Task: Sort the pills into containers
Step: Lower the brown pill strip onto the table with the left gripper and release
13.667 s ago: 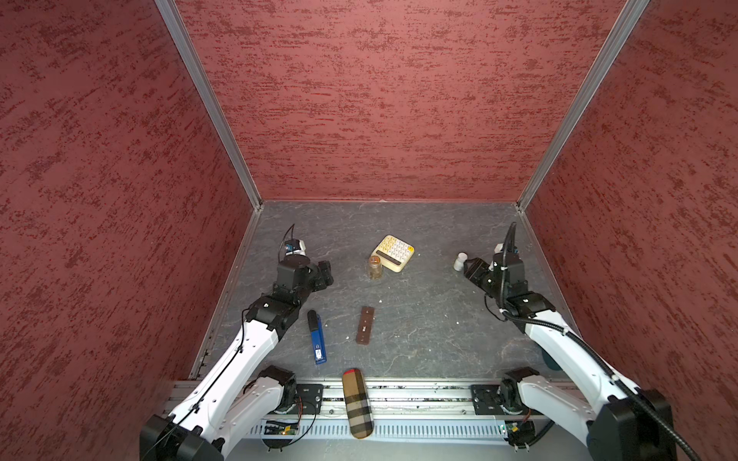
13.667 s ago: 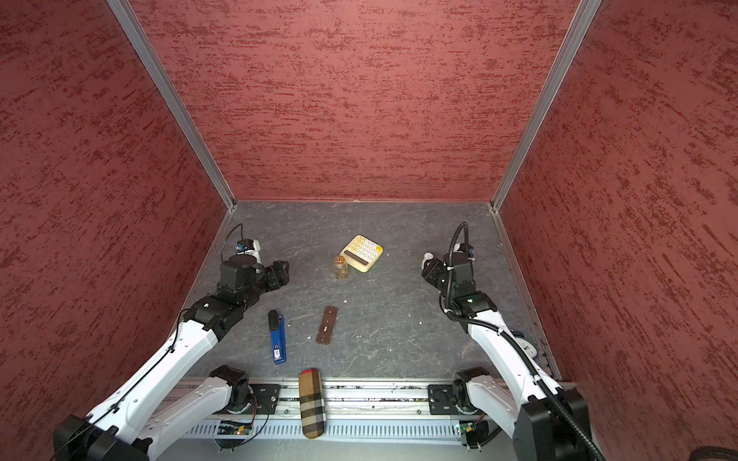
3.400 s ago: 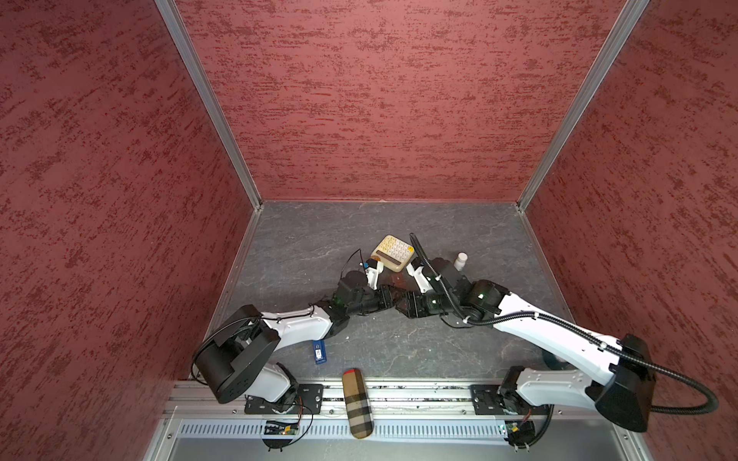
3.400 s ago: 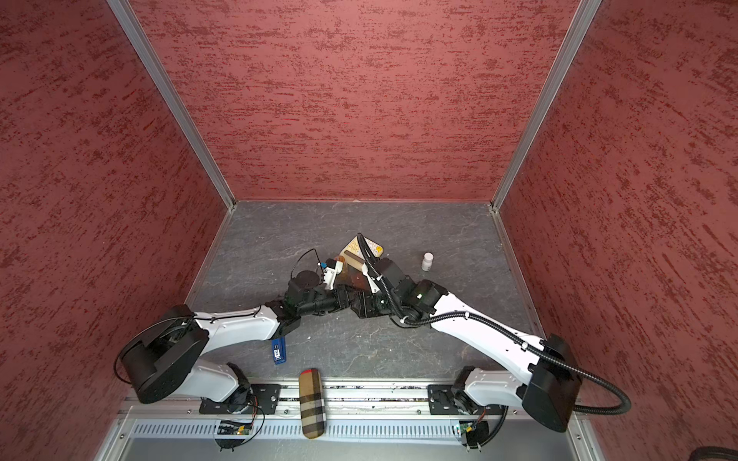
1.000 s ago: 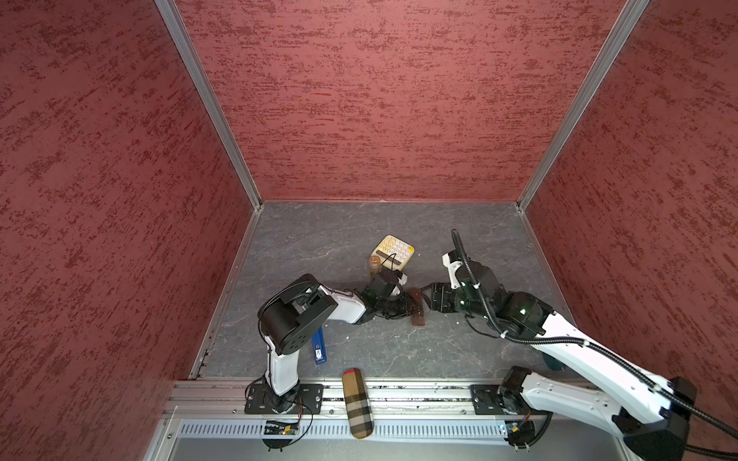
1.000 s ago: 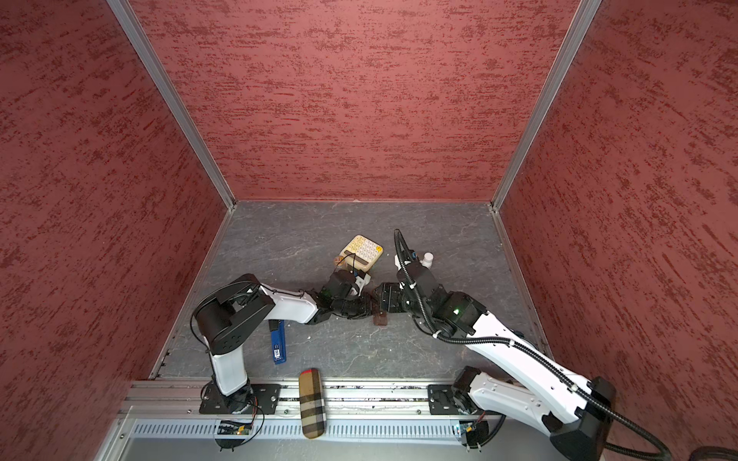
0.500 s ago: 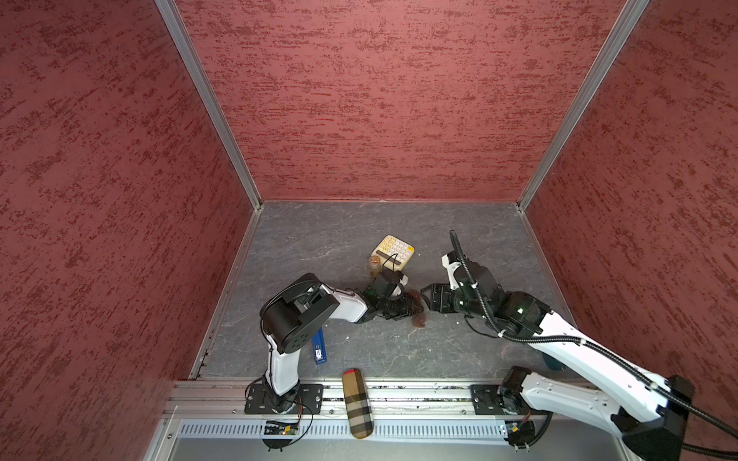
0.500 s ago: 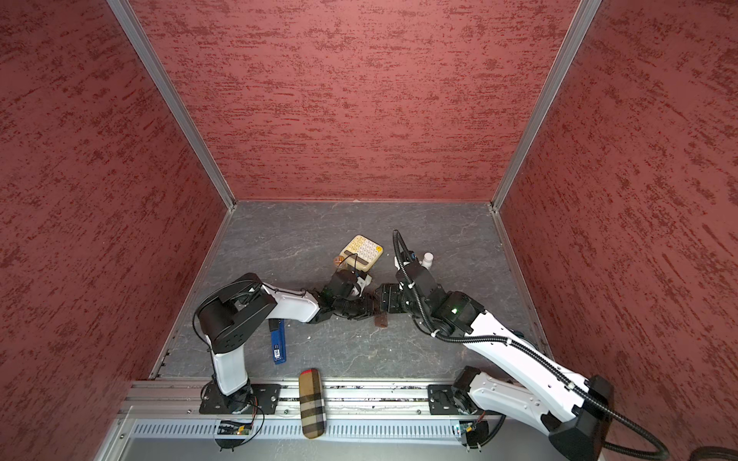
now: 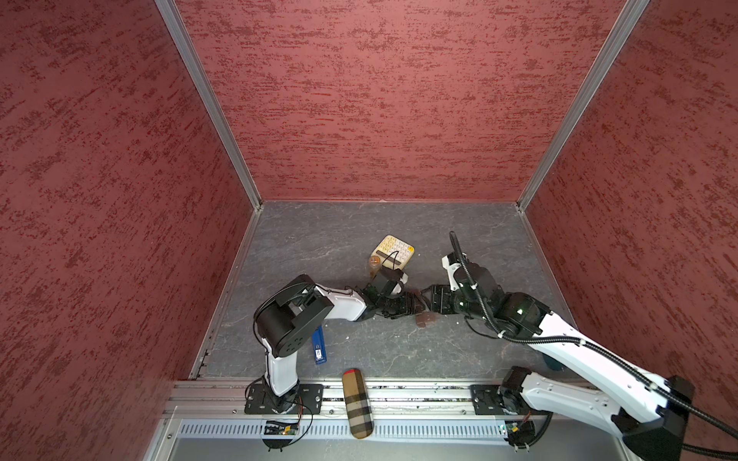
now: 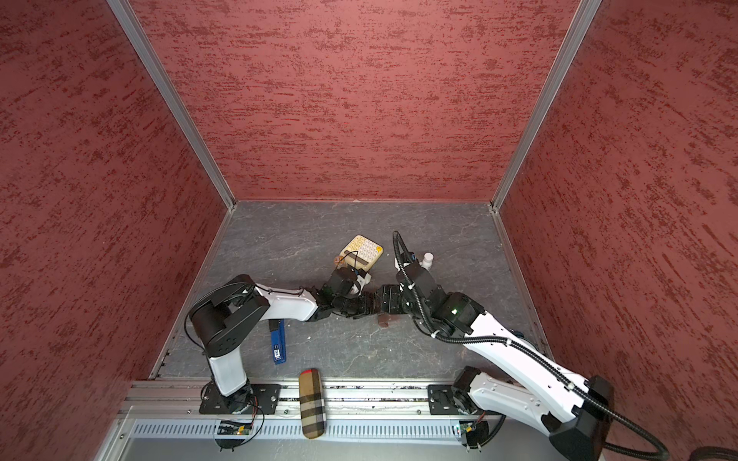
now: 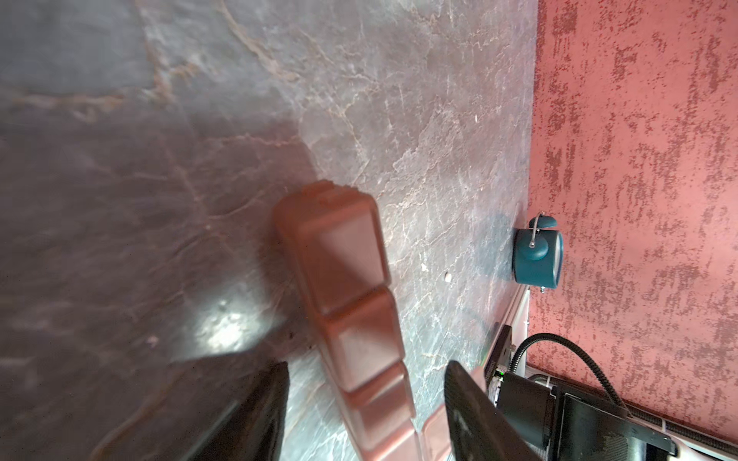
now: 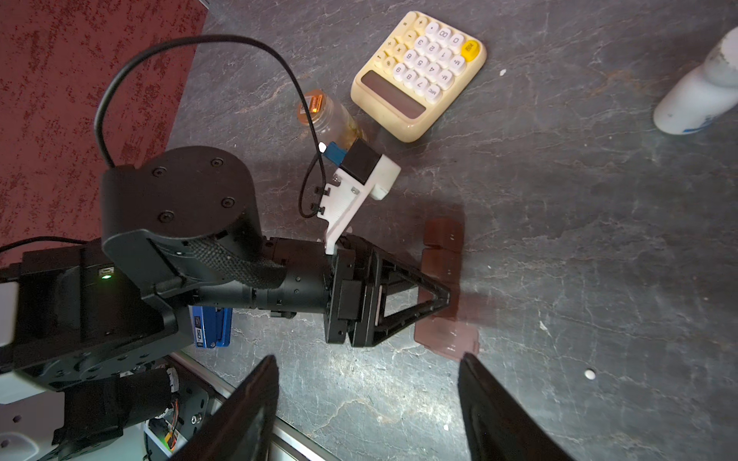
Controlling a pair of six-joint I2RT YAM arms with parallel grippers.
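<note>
**Desk:** Where is the container strip [image 12: 443,239] sitting?

**Me:** It is lying flat on the grey table [image 9: 359,239], mid-floor between my two arms, near the amber bottle [image 12: 331,119] and the calculator [image 12: 419,72]. In the left wrist view it is running lengthwise between my jaws.

**Desk:** So you are clamping it?

**Me:** No. The left gripper [image 12: 443,297] is standing parted, one jaw on each side of the strip. Bare table is showing between the strip and one jaw. I cannot tell whether the other jaw is touching it. I am reading this as a straddle to stop the strip sliding, not a grasp. One translucent lid flap [image 12: 445,339] looks to be lying open off the strip's side, so a compartment is probably exposed.

**Desk:** And the other arm?

**Me:** The right gripper [image 12: 367,359] is hanging spread wide and empty, facing the left one across the strip. I am judging it is wide so it can go for a loose piece. A white pill [image 12: 589,374] is lying on the table on that side, apart from the strip.

**Desk:** What is worrying you?

**Me:** The pill is tiny, so I am expecting the pinch to be fiddly.
</note>
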